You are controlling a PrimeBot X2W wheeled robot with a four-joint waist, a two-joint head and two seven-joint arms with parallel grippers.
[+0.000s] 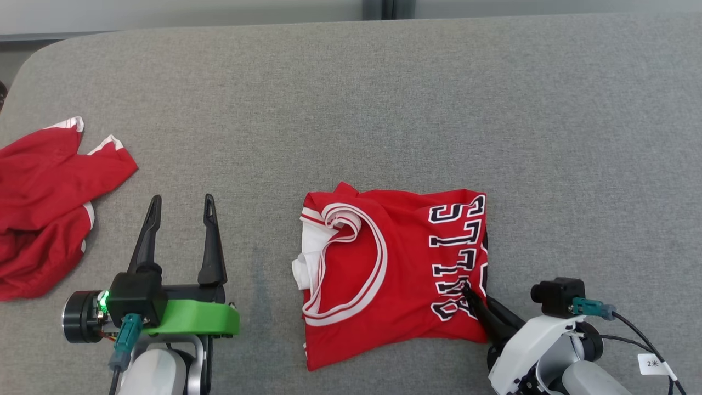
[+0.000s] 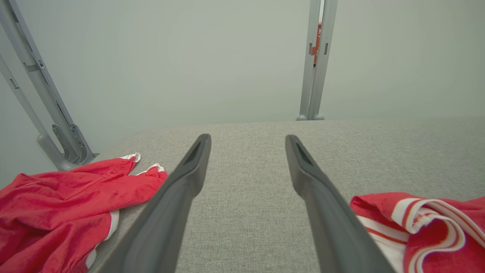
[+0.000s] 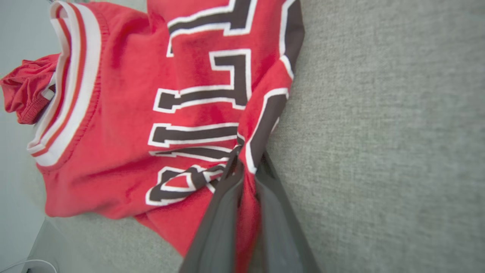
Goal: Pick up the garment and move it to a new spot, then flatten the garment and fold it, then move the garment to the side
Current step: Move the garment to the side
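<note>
Far left of the head view: a crumpled red cloth [image 1: 44,208] with white trim, lying on the grey fabric surface [image 1: 384,99]. Lower left, just right of that cloth: left gripper [image 1: 182,200], prongs spread wide, pointing up the frame, gripping nothing, apart from both red pieces. Centre, slightly right: the folded red garment [image 1: 395,274], flat on the surface, white-banded neckline toward its left side, black-and-white lettering along its right side. Lower right: right gripper [image 1: 467,291], clamped on the garment's right edge beside the lettering. In the right wrist view, lower centre: red fabric bunched between the two dark fingers [image 3: 223,220], drawn into a narrow ridge.
</note>
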